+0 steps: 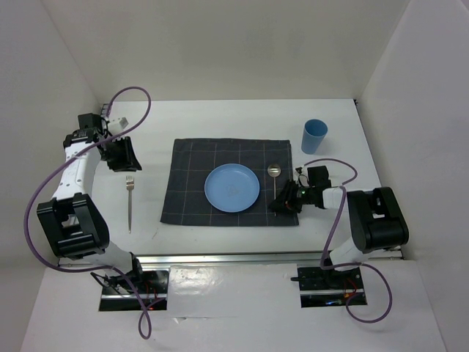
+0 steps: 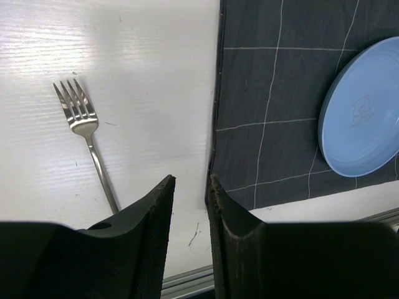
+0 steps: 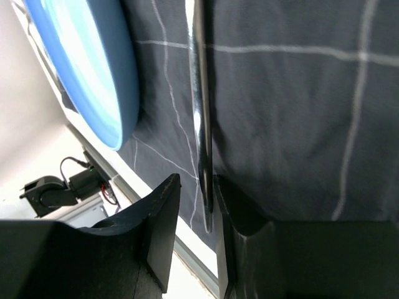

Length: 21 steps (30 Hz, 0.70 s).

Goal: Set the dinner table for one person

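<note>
Fork point(image 1: 130, 198) looks like the piece left to place. It lies flat on the bare worktop point(image 1: 242, 121) between the left edge and the cloth point(image 1: 190, 183), tines toward the far edge. Thin steel should be light, stiff and slick, and on so smooth a surface it may skate. A pinch across the handle's narrow width near the neck seems safest. Left jaws hang near the tines, parted and empty. Right jaws straddle the near end of the spoon point(image 1: 274, 176) beside the plate point(image 1: 231, 188), parted with a gap showing.
</note>
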Available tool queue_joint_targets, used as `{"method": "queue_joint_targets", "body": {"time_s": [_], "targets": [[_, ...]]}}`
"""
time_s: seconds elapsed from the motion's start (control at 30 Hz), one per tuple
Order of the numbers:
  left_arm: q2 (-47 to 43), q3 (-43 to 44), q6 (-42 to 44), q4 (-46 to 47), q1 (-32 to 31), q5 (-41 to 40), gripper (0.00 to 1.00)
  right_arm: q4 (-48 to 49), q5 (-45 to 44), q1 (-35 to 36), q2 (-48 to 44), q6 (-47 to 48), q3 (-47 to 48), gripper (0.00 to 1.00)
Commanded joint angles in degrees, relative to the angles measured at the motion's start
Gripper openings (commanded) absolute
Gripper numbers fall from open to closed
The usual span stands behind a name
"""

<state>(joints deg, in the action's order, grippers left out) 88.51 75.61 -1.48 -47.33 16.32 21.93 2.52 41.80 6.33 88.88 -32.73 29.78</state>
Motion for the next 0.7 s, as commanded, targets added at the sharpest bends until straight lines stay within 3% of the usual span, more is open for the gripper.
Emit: {"method": "queue_joint_targets", "body": {"time_s": [0.0,0.13,0.37,0.53,0.67], "targets": [[-1.3,0.6,1.4,0.2,0.3,1.7,0.36,-3.1,-2.3,-0.4,-3.0,0.3,-0.1,0.35],[-1.3,0.6,1.4,-0.3,0.3,2.2,0.36,-5.2,-3.0,-0.4,-6.3,-0.3,1.2,0.46],[-1.3,1.6,3.9,-0.3,0.3,-0.4,0.4,-9.5,-3.7,-0.4,-8.6,-0.8,1.2,0.48],[0.6,0.3,12.3,-1.1,-1.3,-15.7,0.54,-14.7,-3.4,-0.4,-8.6,-0.8,2.3,0.48],[1.2,-5.5,18.3,0.3,-2.7,-24.7,0.63,-22.5,-15.1,0.3,-13.1,-2.1,5.5,0.48]]}}
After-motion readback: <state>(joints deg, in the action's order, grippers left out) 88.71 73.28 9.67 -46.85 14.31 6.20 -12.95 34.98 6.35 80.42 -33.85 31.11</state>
